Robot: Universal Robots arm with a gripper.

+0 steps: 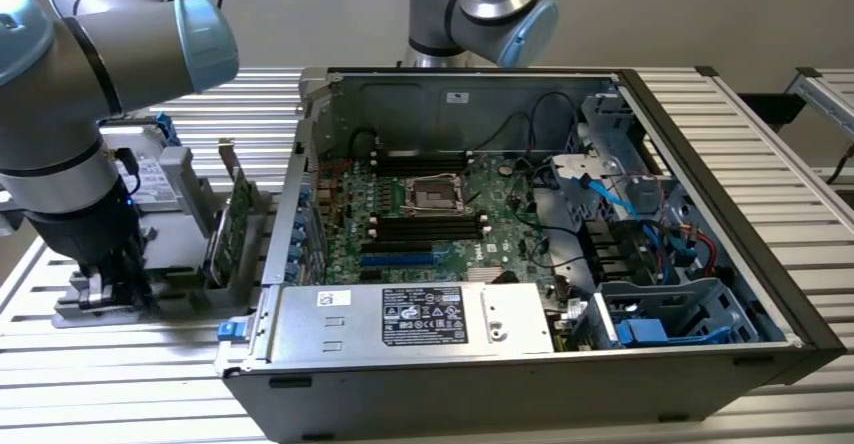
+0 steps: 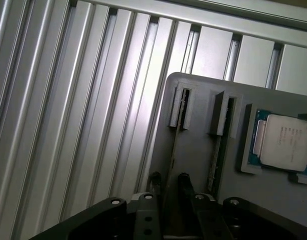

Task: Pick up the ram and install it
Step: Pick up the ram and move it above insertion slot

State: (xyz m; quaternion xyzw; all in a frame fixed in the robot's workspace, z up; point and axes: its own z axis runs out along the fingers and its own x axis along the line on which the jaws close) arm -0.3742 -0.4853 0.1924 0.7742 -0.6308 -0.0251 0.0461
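Ram [image 2: 174, 142] stands on edge between the fingers [image 2: 184, 182], which straddle it partly open and are not visibly clamped. Judged light, stiff, fragile: grip the flat faces, clear of the contacts. It sits slotted in the grey holder [image 2: 193, 145] on the slatted worktop [image 2: 68, 100], beside the computer case [image 1: 534, 214].

Exterior cam sat high and looked down at a slant over the table [image 1: 134, 404]: open PC case [image 1: 534, 404] mid-frame, arm [image 1: 67, 114] on the exterior view's left. Wrist cam rode close and looked down past the tool [image 2: 169, 179] onto the grey fixture [image 2: 193, 150]. Both views shared that fixture and the table slats.
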